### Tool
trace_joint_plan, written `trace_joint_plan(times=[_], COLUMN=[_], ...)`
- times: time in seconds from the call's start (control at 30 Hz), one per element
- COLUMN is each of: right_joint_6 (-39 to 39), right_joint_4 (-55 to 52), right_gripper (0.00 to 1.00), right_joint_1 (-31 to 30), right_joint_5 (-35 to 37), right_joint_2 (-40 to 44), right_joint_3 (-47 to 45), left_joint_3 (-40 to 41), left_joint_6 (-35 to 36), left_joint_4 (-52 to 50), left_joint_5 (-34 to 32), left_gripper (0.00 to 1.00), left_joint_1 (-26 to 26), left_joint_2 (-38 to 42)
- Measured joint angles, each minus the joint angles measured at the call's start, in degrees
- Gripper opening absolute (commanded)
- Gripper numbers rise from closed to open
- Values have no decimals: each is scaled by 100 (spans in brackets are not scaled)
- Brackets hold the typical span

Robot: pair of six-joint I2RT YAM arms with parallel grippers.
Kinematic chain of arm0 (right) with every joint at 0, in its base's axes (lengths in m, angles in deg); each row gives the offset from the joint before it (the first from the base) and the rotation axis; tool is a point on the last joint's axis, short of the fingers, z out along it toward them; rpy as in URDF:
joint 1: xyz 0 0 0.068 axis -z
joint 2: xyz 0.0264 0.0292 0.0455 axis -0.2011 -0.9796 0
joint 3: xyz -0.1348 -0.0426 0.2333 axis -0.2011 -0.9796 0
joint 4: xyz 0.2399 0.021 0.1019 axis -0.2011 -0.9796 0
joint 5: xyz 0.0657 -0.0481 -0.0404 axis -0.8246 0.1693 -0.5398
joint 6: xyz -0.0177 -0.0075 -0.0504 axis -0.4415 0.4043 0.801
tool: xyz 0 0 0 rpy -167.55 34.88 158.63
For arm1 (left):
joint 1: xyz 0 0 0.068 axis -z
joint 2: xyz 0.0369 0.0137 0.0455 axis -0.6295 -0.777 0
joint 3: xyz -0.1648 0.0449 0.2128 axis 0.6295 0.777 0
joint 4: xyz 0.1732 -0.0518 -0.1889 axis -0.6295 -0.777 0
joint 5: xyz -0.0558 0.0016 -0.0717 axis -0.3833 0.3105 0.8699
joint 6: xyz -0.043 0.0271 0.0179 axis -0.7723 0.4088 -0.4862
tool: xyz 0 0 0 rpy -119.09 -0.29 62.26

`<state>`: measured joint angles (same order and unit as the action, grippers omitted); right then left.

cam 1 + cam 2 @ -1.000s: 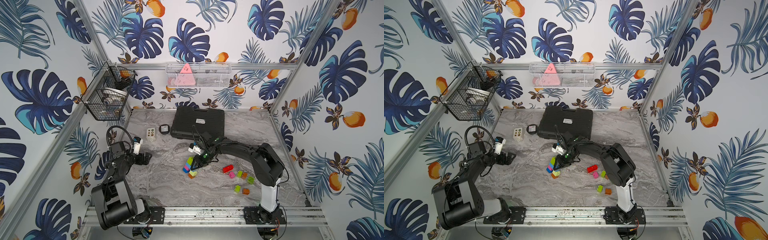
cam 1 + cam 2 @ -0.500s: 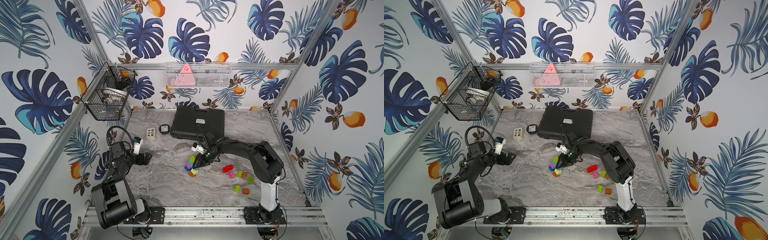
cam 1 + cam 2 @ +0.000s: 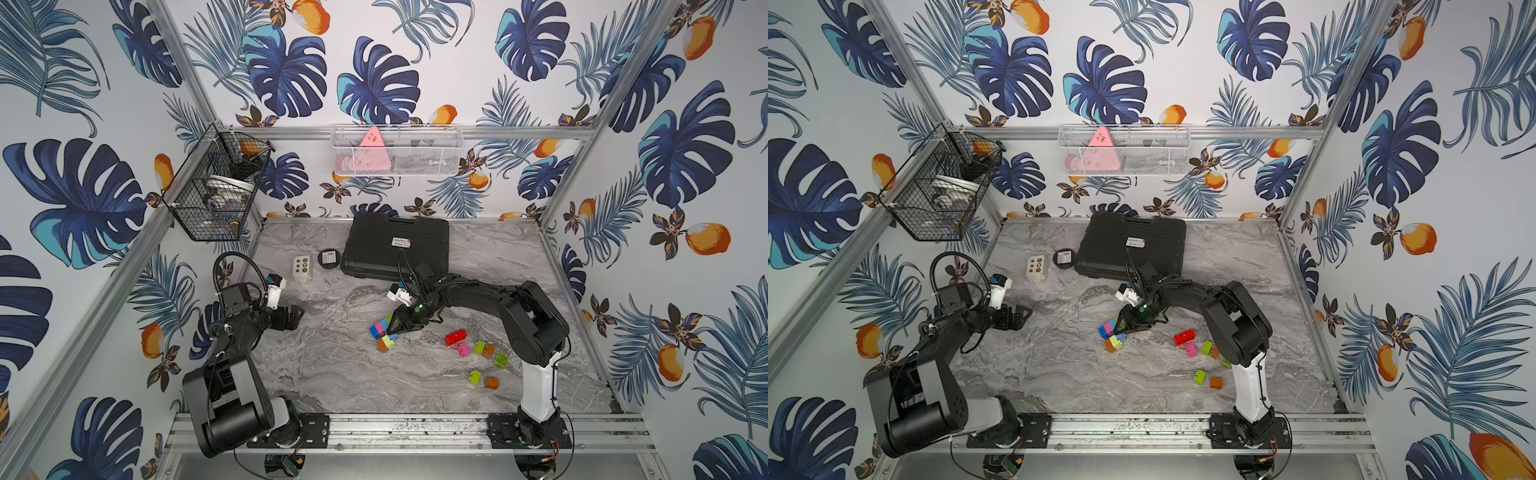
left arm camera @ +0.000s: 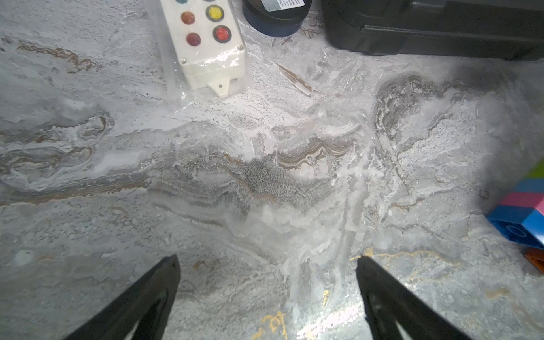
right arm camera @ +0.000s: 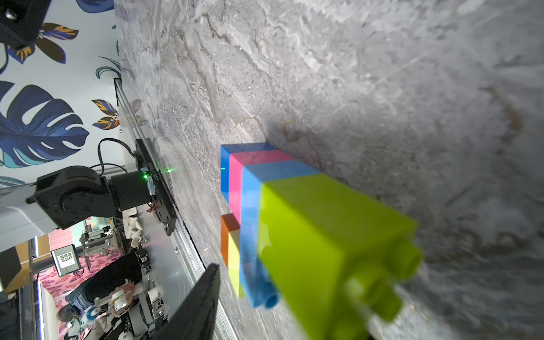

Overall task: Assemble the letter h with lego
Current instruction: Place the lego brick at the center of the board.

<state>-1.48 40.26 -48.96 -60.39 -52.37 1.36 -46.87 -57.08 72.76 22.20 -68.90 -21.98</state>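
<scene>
Right wrist view: the lego stack (image 5: 265, 176), blue, pink, blue and lime green, lies on its side on the marbled tabletop (image 5: 353, 73), with an orange-and-lime pair (image 5: 229, 235) just beside it. The right gripper (image 3: 400, 323) sits at the lime end; only one finger shows, so pinching or free I cannot tell. My worry: a jaw dragging away could swing the stack or split a joint, since the smooth top gives little hold. The left gripper (image 4: 267, 260) hangs spread wide and empty at 9 o'clock. Toward 4 o'clock lie loose bricks (image 3: 482, 351), at 12 a black case (image 3: 395, 245), with leaf-print walls (image 3: 374, 62) all round.
</scene>
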Motion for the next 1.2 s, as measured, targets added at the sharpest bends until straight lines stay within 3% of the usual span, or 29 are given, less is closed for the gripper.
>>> trace_joint_plan(times=[0.37, 0.43, 0.5, 0.6, 1.2], right_joint_6=[-22, -107, -129, -234, -463], right_joint_4=[2, 39, 111, 223, 610], right_gripper=[51, 45, 27, 22, 20], right_joint_1=[55, 28, -15, -96, -883], right_joint_5=[654, 813, 1023, 1255, 1991], right_joint_2=[197, 247, 254, 212, -601], right_joint_3=[-120, -175, -184, -116, 949], left_joint_3=[0, 0, 0, 0, 13], left_joint_6=[0, 0, 0, 0, 7], left_joint_4=[0, 0, 0, 0, -2], left_joint_5=[0, 0, 0, 0, 4], left_gripper=[99, 99, 99, 99, 99], left_joint_1=[0, 0, 0, 0, -9], left_joint_2=[0, 0, 0, 7, 107])
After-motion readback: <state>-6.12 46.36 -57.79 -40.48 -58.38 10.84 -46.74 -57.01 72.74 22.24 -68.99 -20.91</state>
